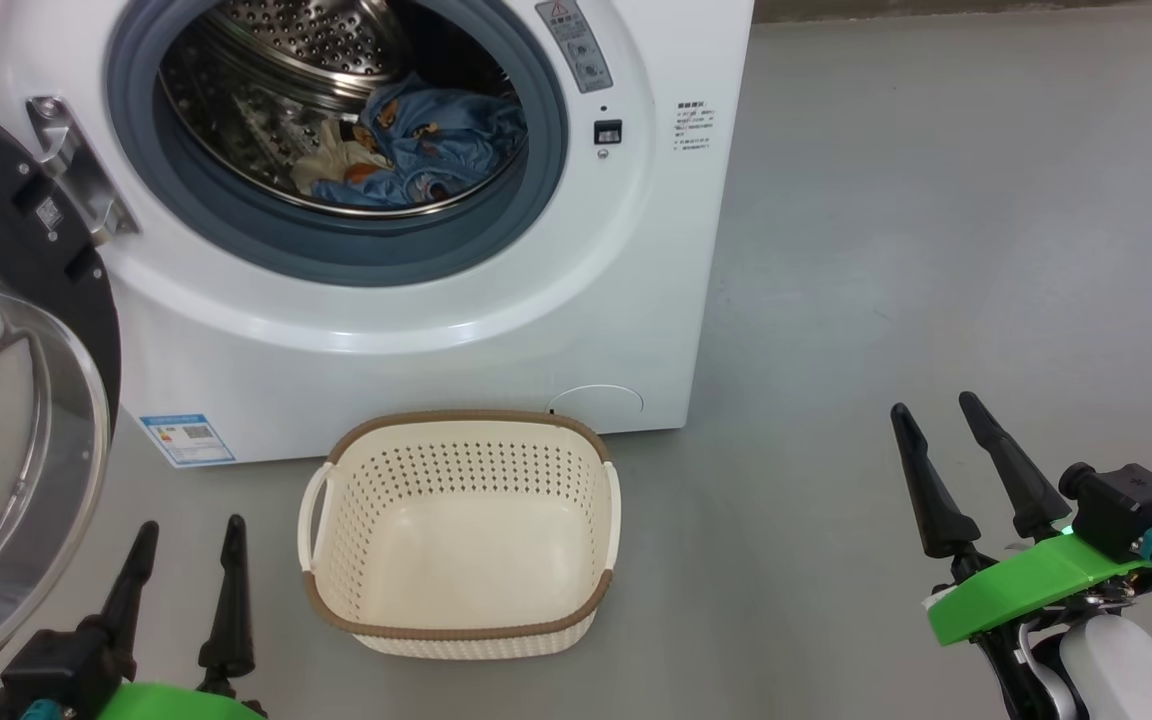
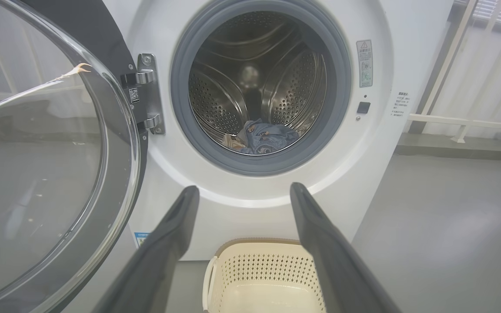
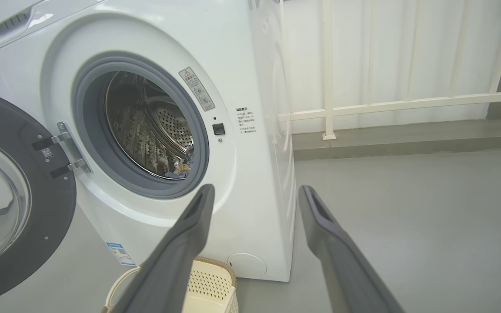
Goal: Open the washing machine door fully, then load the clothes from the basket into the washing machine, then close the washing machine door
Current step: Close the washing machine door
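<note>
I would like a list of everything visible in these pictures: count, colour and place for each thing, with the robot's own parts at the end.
washing machine: one, white, standing on the floor
washing machine door: one, black rim with clear glass, swung open on the machine's left
clothes: one small heap, light blue with some cream, at the bottom of the drum
basket: one, cream with brown rim, on the floor right before the machine, empty
label sticker: one, blue, low on the machine's front, left corner
floor: grey
railing: one, white, beyond the machine
left gripper: one, dark fingers, open, left of the basket
right gripper: one, dark fingers, open, right of the basket
</note>
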